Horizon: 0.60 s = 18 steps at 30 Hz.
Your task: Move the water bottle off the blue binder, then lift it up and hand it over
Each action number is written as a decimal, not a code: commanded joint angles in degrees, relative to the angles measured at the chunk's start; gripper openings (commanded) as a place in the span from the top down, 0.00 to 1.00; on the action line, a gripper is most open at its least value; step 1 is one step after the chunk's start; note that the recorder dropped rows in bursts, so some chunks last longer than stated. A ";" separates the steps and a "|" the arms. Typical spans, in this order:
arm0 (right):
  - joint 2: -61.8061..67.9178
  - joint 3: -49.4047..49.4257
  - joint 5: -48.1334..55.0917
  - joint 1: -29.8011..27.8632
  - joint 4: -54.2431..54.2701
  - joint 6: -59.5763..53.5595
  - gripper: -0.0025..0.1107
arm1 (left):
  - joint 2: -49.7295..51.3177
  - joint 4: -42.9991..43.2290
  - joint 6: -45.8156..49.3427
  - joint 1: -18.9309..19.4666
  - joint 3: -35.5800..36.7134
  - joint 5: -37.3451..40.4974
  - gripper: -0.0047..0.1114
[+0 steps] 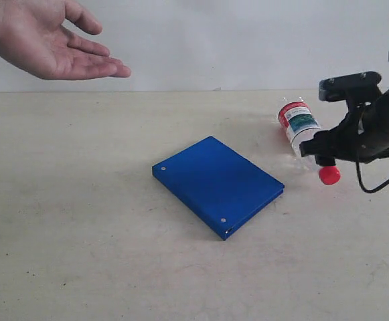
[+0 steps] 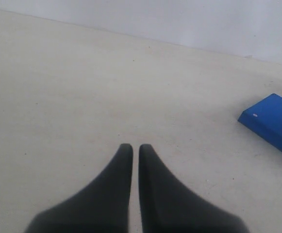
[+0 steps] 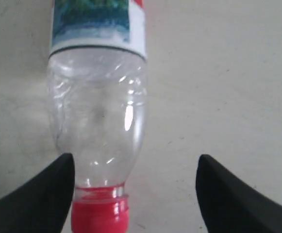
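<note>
The water bottle (image 1: 300, 130) lies on its side on the table, to the right of the blue binder (image 1: 217, 184), red cap toward the front. My right gripper (image 1: 323, 155) hovers over its neck end with jaws wide open. In the right wrist view the clear bottle (image 3: 98, 116) and its red cap (image 3: 101, 213) sit close against one finger, and the other finger (image 3: 228, 194) stands well apart. My left gripper (image 2: 132, 148) is shut with nothing in it, above bare table; a corner of the blue binder (image 2: 273, 124) shows at the edge of its view.
An open human hand (image 1: 53, 43) is held palm up above the back left of the table (image 1: 80, 234). A black cable hangs from the right arm (image 1: 381, 127).
</note>
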 commanded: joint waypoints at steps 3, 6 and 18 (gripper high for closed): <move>3.92 -0.06 0.23 1.61 0.25 -0.30 0.43 | -0.21 -0.64 0.24 -0.47 -0.03 -0.40 0.92; 5.84 -0.06 0.23 1.61 0.76 -0.21 0.45 | -0.21 -0.64 0.24 -0.47 -0.03 -0.40 0.92; 0.09 -0.16 -1.27 1.61 0.87 1.81 0.98 | -0.21 -0.64 0.24 -0.47 -0.03 -0.28 0.92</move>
